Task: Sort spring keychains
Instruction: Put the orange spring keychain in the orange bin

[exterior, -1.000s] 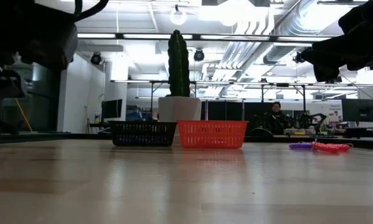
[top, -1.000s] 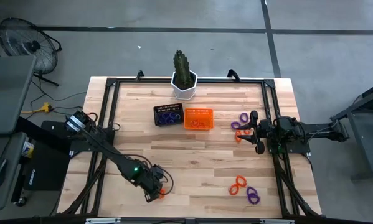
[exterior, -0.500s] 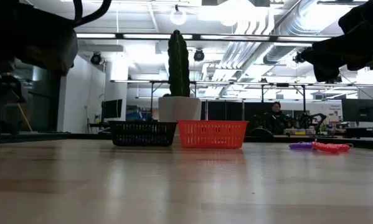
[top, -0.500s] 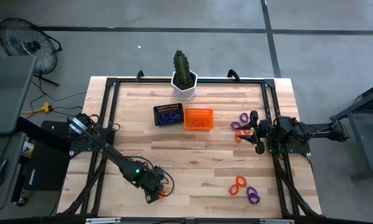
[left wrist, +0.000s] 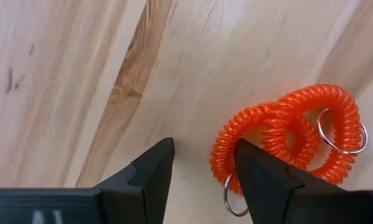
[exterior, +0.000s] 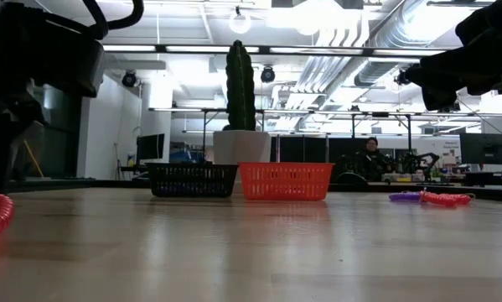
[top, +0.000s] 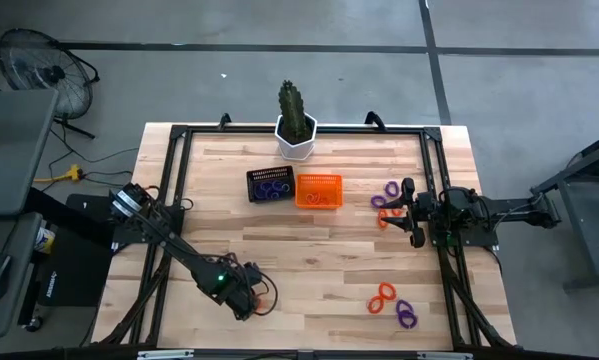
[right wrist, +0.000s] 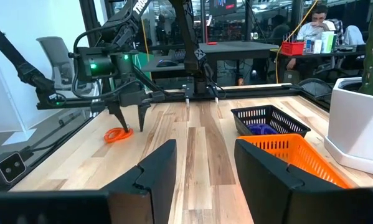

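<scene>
- While the left gripper (left wrist: 202,163) hangs low over the bench's front edge, left of the middle, its jaws stand apart with the edge of an orange spring keychain between them; one fingertip (left wrist: 251,158) lies against the rim of the keychain (left wrist: 292,137), a coil doubled on itself with metal rings, lying flat on the wood.
- From above, that left gripper (top: 247,303) shows just beside the same orange coil.
- The right gripper (top: 407,212) hovers near the bench's right edge, jaws parted and empty, beside a small cluster of purple and orange keychains (top: 386,196).
- Another cluster of keychains (top: 393,304) lies near the front right corner.
- A black mesh basket (top: 270,184) holding purple coils and an orange mesh basket (top: 318,190) sit side by side toward the back edge, in front of a potted cactus (top: 296,122).
</scene>
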You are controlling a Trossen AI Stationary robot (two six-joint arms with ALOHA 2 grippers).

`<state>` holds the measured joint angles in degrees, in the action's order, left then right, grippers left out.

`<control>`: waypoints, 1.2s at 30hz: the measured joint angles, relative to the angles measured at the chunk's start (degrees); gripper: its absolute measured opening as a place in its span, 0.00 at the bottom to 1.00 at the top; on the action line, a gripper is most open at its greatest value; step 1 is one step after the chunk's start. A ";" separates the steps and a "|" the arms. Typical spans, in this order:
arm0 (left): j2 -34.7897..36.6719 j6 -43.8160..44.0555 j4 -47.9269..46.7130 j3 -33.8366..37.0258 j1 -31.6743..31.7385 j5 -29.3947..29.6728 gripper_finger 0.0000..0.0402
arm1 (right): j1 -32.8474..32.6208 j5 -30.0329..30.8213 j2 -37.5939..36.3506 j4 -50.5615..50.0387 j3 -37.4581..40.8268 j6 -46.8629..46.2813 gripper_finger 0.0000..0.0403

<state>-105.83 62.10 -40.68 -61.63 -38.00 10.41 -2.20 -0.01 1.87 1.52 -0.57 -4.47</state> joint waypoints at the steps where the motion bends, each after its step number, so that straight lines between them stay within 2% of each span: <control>1: -0.43 0.00 -0.43 -0.04 0.00 0.07 0.42 | 0.01 0.00 0.00 0.00 0.01 -0.02 0.39; 13: -1.69 -0.35 -0.83 -0.15 0.22 -3.27 0.41 | 0.01 0.00 0.00 -0.01 0.00 0.00 0.39; 23: -1.69 -0.39 -0.27 -0.15 0.24 -5.10 0.25 | 0.02 0.00 0.00 0.00 -0.01 0.00 0.39; 36: -0.95 -0.35 -2.03 -0.83 0.23 -4.63 0.10 | 0.02 0.00 0.00 0.00 0.01 0.00 0.39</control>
<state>-106.78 61.75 -42.71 -62.46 -37.77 5.77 -2.17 -0.01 1.87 1.52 -0.56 -4.47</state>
